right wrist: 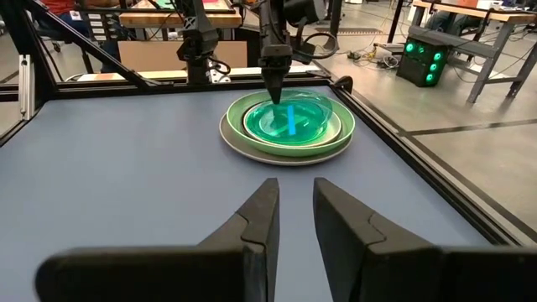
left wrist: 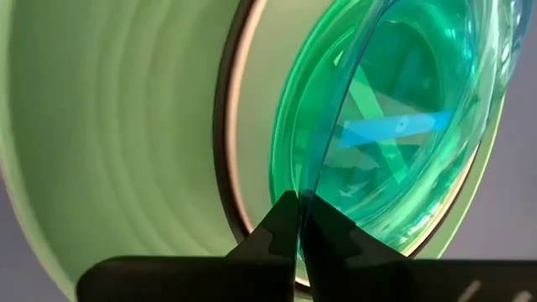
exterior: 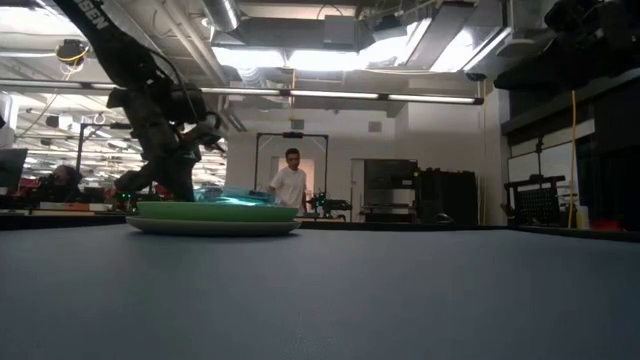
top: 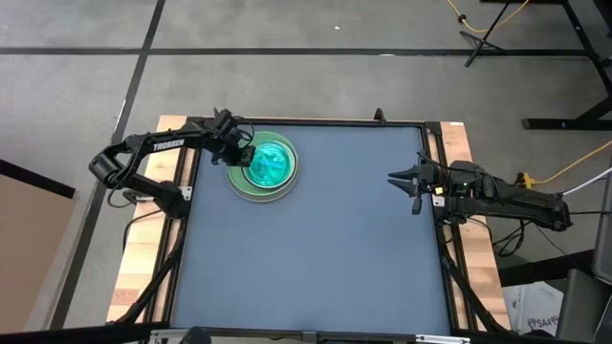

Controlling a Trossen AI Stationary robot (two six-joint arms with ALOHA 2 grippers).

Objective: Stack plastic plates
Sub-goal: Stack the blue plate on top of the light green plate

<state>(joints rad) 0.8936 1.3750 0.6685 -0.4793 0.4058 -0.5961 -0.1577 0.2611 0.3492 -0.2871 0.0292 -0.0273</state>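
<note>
A stack of plastic plates (top: 266,164) stands at the table's far left. A grey plate (right wrist: 231,134) is at the bottom, with a light green plate (left wrist: 101,126) on it. Above those show a white rim (left wrist: 228,126) and translucent green plates (left wrist: 403,193). On top is a translucent cyan plate (right wrist: 290,117), and my left gripper (left wrist: 299,210) is shut on it at the stack's left side. My right gripper (right wrist: 294,210) waits open at the table's right edge, touching nothing. My left gripper pinches the cyan plate's thin rim (left wrist: 307,186) between its two fingertips, on the side toward the table's left edge. The fingers (right wrist: 275,91) come from above, slanting steeply down. The plate sits tilted over the green plates, its held side a little raised.
The blue table top (top: 325,258) lies bare between the stack and my right gripper. A dark frame (top: 436,143) rims the table. Beyond the far edge, a person (exterior: 291,185) stands in the room among desks and equipment.
</note>
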